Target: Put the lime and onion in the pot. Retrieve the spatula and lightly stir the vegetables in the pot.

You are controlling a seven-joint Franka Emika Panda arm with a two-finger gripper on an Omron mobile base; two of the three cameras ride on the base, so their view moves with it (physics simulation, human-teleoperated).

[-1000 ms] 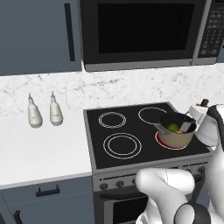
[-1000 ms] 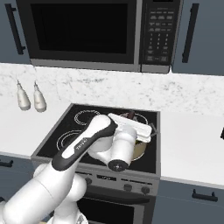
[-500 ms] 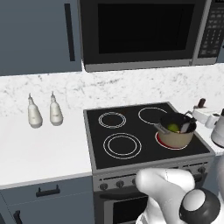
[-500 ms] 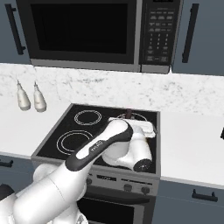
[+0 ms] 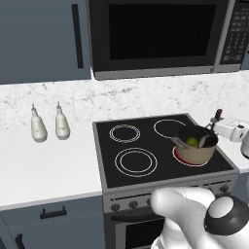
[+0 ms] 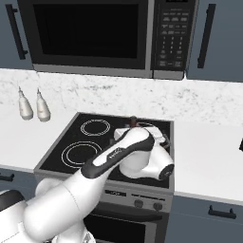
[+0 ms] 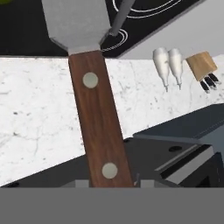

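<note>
On the front right burner stands the tan pot (image 5: 196,152), and the green lime (image 5: 192,141) lies inside it. The onion is hidden. My gripper (image 5: 221,127) is shut on the spatula (image 5: 218,116) just right of the pot, and the grey blade (image 5: 209,141) dips over the pot's rim. In the hand view the brown riveted handle (image 7: 98,122) rises from between my gripper's (image 7: 109,181) fingers to the flat blade (image 7: 78,24). My arm covers the pot in the right base view, where only the handle's tip (image 6: 133,119) sticks up.
Two white bottles (image 5: 38,127) (image 5: 62,125) stand on the counter left of the black stovetop (image 5: 131,160). A microwave (image 5: 155,36) hangs above the stove. A knife block (image 7: 201,65) sits beside the bottles in the hand view.
My forearm and elbow have swung to the right and a little higher. The hand has stayed beside the pot with the spatula in it, its blade still at the pot.
</note>
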